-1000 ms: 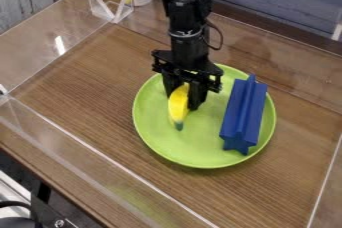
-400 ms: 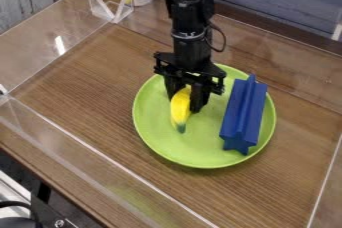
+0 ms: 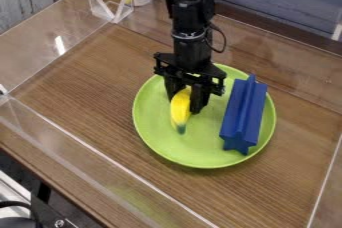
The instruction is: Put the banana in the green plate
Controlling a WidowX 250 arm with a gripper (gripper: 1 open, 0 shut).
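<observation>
The banana (image 3: pixel 178 110), small, yellow and dark at its tips, lies on the left half of the green plate (image 3: pixel 201 145). My black gripper (image 3: pixel 185 94) points almost straight down over the plate and is shut on the banana's upper end, its fingers on either side of it. The banana's lower tip points toward the plate's front left. The arm rises from the gripper toward the top of the view and hides the plate's far rim.
A blue ridged block (image 3: pixel 245 110) rests on the right side of the plate, its top end over the rim. Clear plastic walls (image 3: pixel 40 42) ring the wooden table. A clear triangular bracket (image 3: pixel 110 4) stands at the back left.
</observation>
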